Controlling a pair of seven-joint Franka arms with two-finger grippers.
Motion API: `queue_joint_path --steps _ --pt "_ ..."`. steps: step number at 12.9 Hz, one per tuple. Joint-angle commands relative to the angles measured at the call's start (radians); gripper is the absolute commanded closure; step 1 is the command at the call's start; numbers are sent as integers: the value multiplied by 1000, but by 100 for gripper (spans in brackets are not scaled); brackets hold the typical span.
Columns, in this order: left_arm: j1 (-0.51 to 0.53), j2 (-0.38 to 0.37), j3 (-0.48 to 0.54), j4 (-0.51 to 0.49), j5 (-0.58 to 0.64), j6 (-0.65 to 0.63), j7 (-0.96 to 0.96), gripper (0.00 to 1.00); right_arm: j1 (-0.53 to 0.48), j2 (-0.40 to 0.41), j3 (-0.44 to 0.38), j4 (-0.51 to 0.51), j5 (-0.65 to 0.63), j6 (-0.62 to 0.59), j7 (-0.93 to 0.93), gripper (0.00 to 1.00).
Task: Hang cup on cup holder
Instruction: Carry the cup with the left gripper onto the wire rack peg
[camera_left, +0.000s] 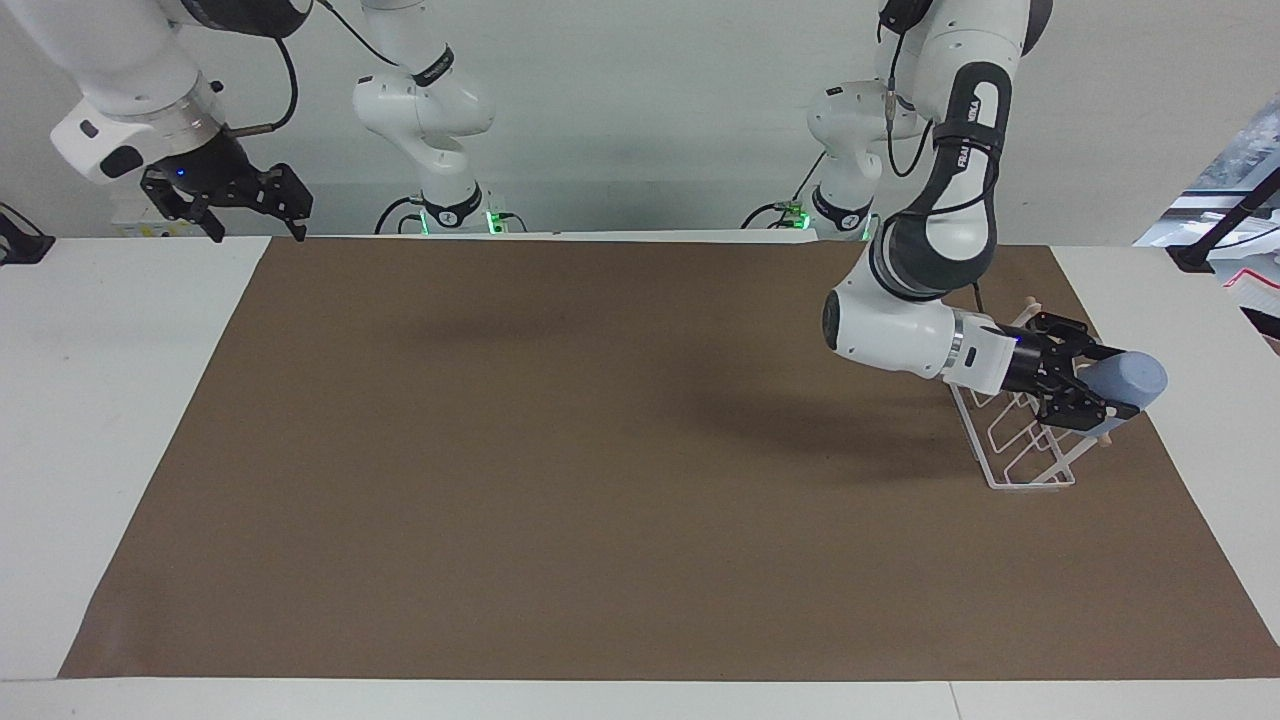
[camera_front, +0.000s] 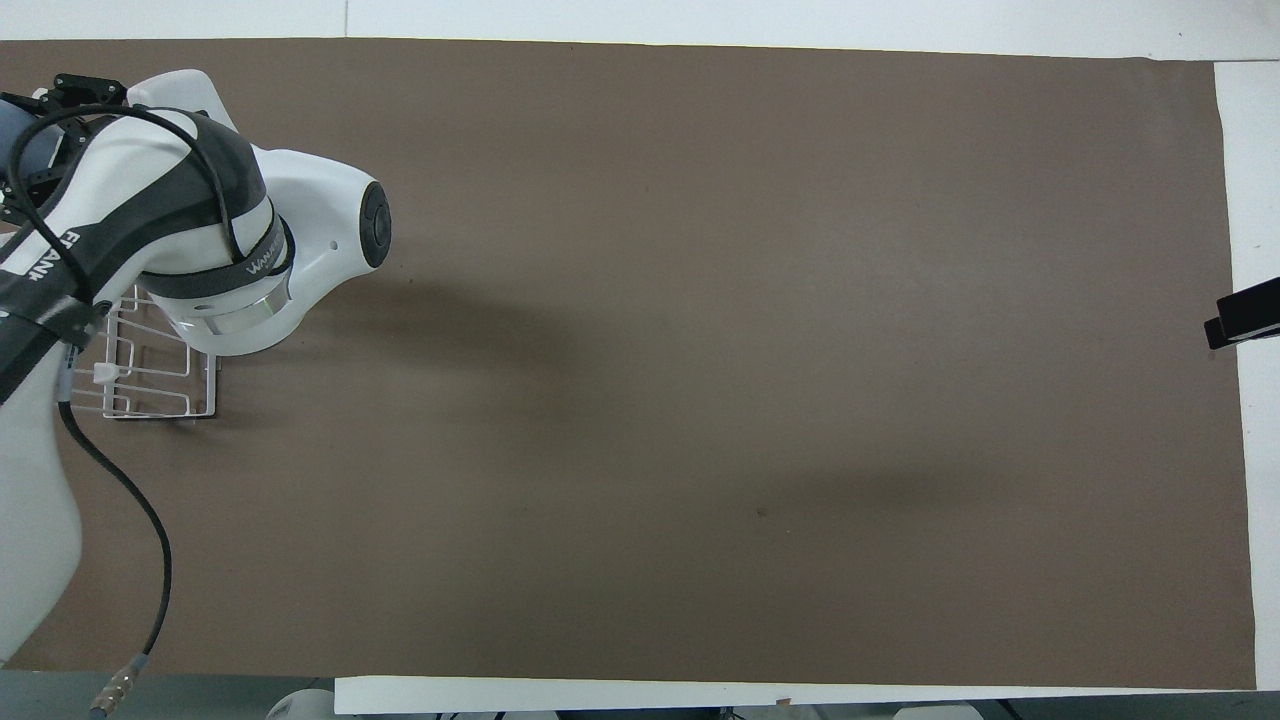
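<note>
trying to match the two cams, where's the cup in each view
Facing view: the cup is at the picture's right, upside down in the left tool, over the rack.
Overhead view: only a sliver of the cup shows at the upper left edge, mostly hidden by the left arm.
Shared landmark: the white wire rack, lower right of the arm in the facing view, below the arm's wrist in the overhead view.

High facing view across the table toward robots, steep overhead view, both sharing brown mat (camera_left: 600, 450).

"franka" lettering on the left arm (camera_left: 960, 140), "wanjeo"-like print on its wrist band (camera_front: 262, 262), partly legible
</note>
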Motion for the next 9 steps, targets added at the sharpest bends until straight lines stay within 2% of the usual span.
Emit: queue_joint_path --steps 1,5,7,9 --pt "-13 13 -1 8 6 -32 -47 100 7 -21 1 -18 -16 -4 5 1" --pt "-14 13 -2 -56 -3 -33 -121 100 -3 -21 -2 -13 -9 0 3 1" --pt "-19 7 -2 -81 -46 -35 -149 100 -7 -30 -8 -24 1 -4 -3 1" --pt "-11 -3 -1 -139 -46 -33 -196 100 3 -31 -7 -27 3 -6 -4 1"
